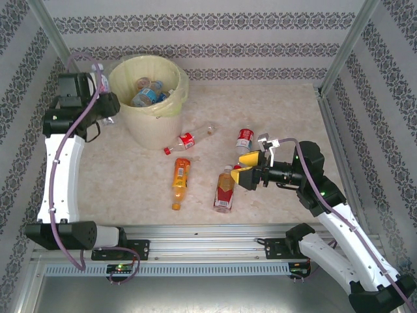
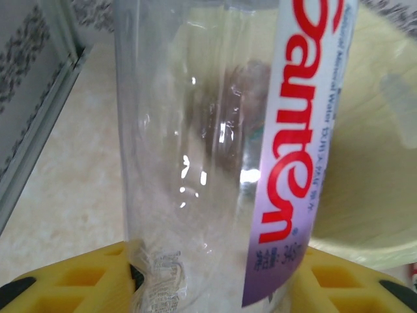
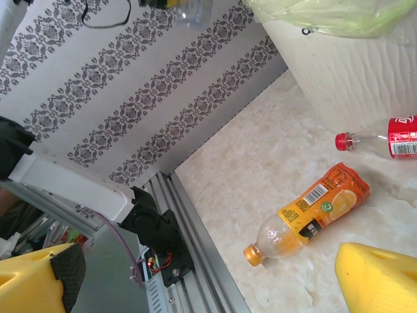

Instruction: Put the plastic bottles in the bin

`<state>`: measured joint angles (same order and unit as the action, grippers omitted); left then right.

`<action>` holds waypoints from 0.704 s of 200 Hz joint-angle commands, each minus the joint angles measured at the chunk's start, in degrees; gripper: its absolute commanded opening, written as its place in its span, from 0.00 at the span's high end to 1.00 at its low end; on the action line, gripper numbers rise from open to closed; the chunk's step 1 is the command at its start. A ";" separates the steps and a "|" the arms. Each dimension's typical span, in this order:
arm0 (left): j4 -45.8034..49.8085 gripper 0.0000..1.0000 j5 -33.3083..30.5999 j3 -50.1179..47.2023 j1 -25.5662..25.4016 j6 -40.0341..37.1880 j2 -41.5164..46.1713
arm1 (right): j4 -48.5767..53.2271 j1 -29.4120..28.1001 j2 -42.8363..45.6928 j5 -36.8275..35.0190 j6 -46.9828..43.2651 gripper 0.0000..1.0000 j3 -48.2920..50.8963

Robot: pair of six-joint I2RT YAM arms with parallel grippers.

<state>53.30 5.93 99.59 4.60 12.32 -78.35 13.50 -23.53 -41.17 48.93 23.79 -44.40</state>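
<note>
1. Far left in the top view, the left gripper is clenched on a clear bottle just beside the bin, not yet over its rim. Some dropped bottles lie inside the bin. The right gripper hangs spread near a red-label bottle on the table.
2. Left wrist: yellow fingers pinch the clear bottle's sides, with the bin's lined wall to the right.
3. Right wrist: jaws wide with nothing between them, and an orange bottle lies apart on the table.
4. Step, as I judge it: carrying to the bin. Next, lift right over the rim, then release.
</note>
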 commanded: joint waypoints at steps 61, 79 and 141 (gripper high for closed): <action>0.88 0.48 13.61 22.72 -0.85 -13.70 -16.78 | -0.54 -0.74 0.65 -0.45 0.03 0.02 -2.26; 1.54 0.48 14.25 26.99 -1.98 -16.61 -20.74 | 0.05 -0.75 0.56 -0.75 -0.24 0.02 -2.60; 2.33 0.46 15.22 35.60 -3.75 -22.43 -32.30 | 2.02 -0.82 0.46 -1.40 -0.66 0.02 -3.91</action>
<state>54.59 19.53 132.66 1.48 -5.87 -107.94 14.37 -23.53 -41.01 48.29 23.79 -46.15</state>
